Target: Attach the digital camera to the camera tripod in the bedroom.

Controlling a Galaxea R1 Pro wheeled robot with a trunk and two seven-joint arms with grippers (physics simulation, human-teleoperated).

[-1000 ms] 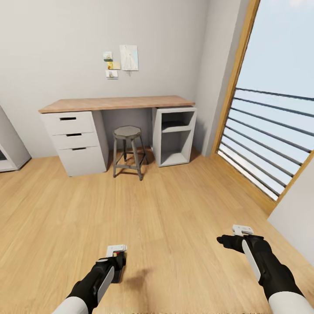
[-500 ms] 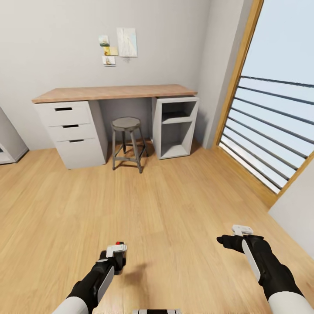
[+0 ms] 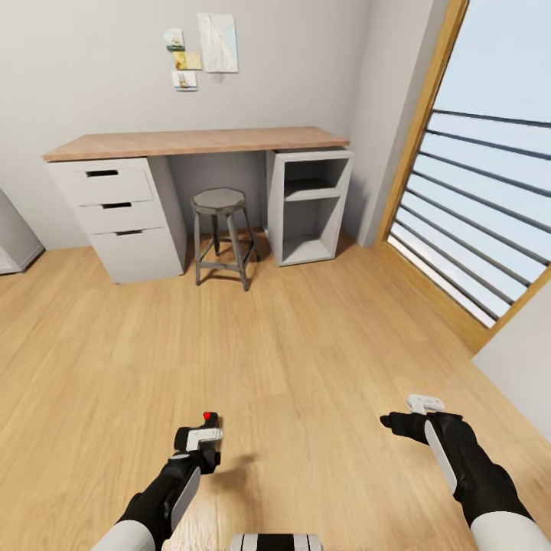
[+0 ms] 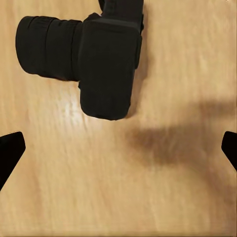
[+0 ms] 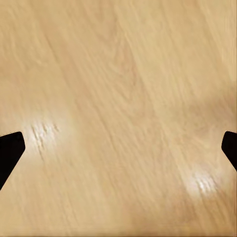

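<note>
The bedroom's wood floor (image 3: pixel 306 344) runs to a pale wall. A tall barred window (image 3: pixel 490 153) stands on the robot's right. Against the far wall is a wood-topped desk (image 3: pixel 191 141) with drawers at one end and an open shelf unit at the other. A round stool (image 3: pixel 220 203) is tucked between them, and a few papers (image 3: pixel 216 42) are pinned above.

Both arms reach forward low over the boards. The right gripper (image 3: pixel 423 401) hangs over bare floor. In its wrist view the two dark tips sit at opposite edges with only planks between, so it is spread and carrying nothing.

The left gripper (image 3: pixel 200 438) has the camera (image 4: pixel 106 69) at it. The camera is resting on the floor, so the left arm is the one that matters. The lens barrel sticks out sideways from the body, roughly along the line between that gripper's tips.

Those tips stand wide apart too, and the camera sits off from the gap between them. A black piece joins the camera at the frame's edge and is cut off there. The left gripper is not pinching the camera.

From the head view only the red dot (image 3: pixel 207 416) on top of the camera is plain. Which way the tripod lies from the left gripper cannot be judged from here, so finding it is probably the next job.
</note>
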